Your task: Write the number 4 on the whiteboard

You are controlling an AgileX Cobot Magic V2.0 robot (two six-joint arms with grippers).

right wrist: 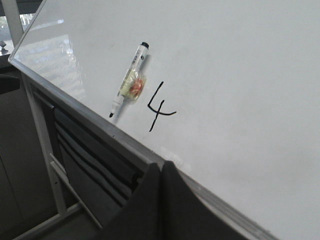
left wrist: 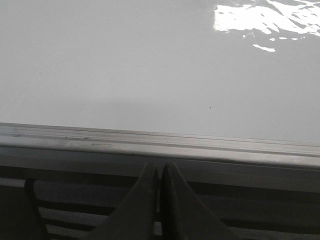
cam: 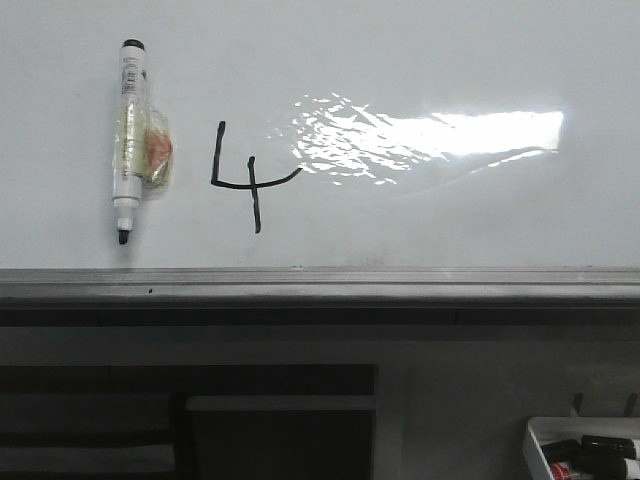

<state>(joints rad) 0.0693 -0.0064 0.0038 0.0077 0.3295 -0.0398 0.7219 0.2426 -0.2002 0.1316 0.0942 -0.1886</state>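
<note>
The whiteboard (cam: 420, 60) is seen lying flat and wide, and its grey metal rail (cam: 320, 283) is seen running all along the near edge. The number 4 (cam: 248, 180) is drawn in thin black lines on the left half of the board, a little way in from the rail. A marker (cam: 130, 140) is laid just beside it on the left, apart from it, with its black tip pointed toward the rail and some clear wrap with an orange bit stuck around its middle. To the right of the 4, a big bright shine is seen on the board, and lots of bare white room is left there and past the top of the 4. A small white tray (cam: 540, 445) with markers in it is seen low down at the right, off the board and well apart from the 4. In the left wrist view, the left gripper (left wrist: 160, 172) is seen pressed closed with nothing held, kept near the rail and not on the board. In the right wrist view, the right gripper (right wrist: 161, 167) is also seen pressed closed with nothing held, close by the rail, and the 4 and the marker are seen well apart from it, out on the board.
</note>
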